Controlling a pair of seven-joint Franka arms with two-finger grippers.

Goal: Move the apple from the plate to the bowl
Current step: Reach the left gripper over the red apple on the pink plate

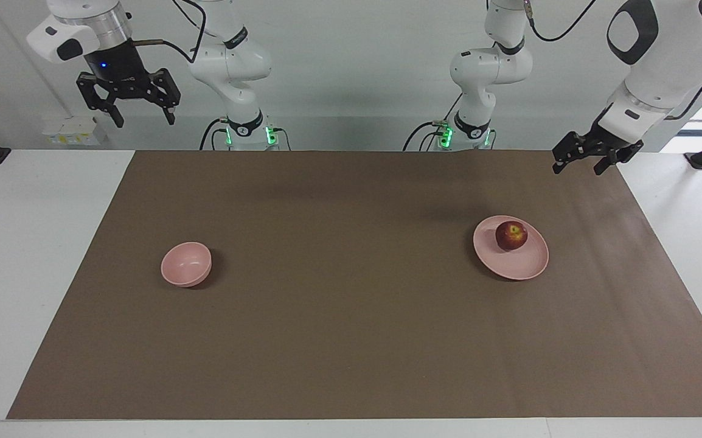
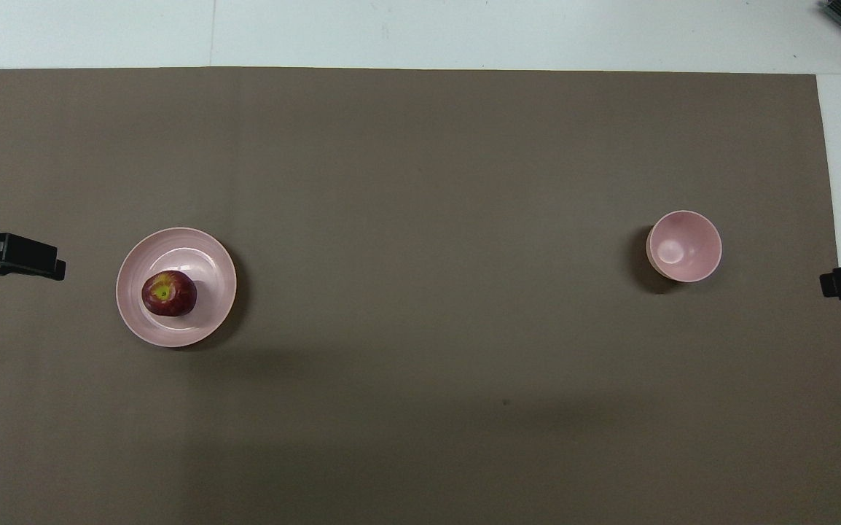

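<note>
The small round dark red apple (image 1: 511,236) with a yellowish patch at the stem sits on the wide shallow pale pink plate (image 1: 518,266), in the right part of the facing view, a little off the plate's middle on the side nearer to the robots. The small deep pale pink bowl (image 1: 186,263) stands well apart, in the left part of that view, toward the right arm's end of the table.

The left gripper (image 1: 583,159) hangs in the upper right of the frame, over the edge of the brown mat (image 1: 351,340), with its fingers spread and nothing between them. The right gripper (image 1: 130,97) waits high in the upper left, fingers also spread and empty.

I think the main risk is the apple itself: it is round and smooth, so fingers that close off its centre may push it to roll over the low rim. The light plate may also slide if the fingers touch it. The carry to the bowl is long, and the bowl is narrow, so a release too high or aside may tip it.

Nothing stands on the mat between plate and bowl; the way looks free.
</note>
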